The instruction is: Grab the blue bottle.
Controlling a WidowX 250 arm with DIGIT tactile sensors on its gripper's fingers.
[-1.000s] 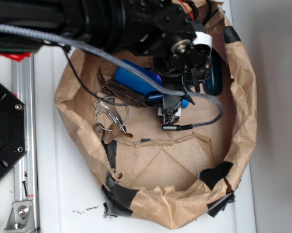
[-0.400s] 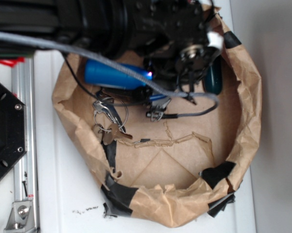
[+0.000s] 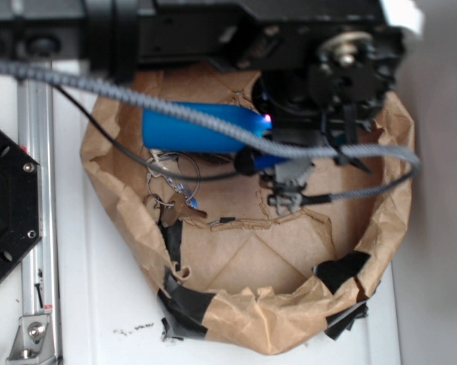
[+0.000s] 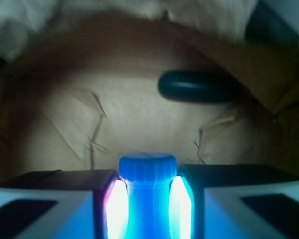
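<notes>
The blue bottle (image 3: 198,128) hangs horizontally over the back of the brown paper bowl (image 3: 243,323), its wide body pointing left. My gripper (image 3: 274,158) is shut on its narrow neck under the black arm. In the wrist view the bottle's ribbed mouth (image 4: 148,171) sticks out between my two fingers, and the gripper (image 4: 148,199) presses the neck from both sides. The fingertips glow bright blue against it.
A bunch of keys on rings (image 3: 171,186) lies at the bowl's left. A dark teal capsule (image 4: 201,87) rests on the paper by the far wall, hidden by the arm in the exterior view. Grey cable (image 3: 350,152) loops over the bowl. A metal rail (image 3: 34,228) runs along the left.
The arm has risen towards the camera and shifted right, carrying the bottle off the paper. The bottle now looks larger and level. The arm now covers the capsule.
</notes>
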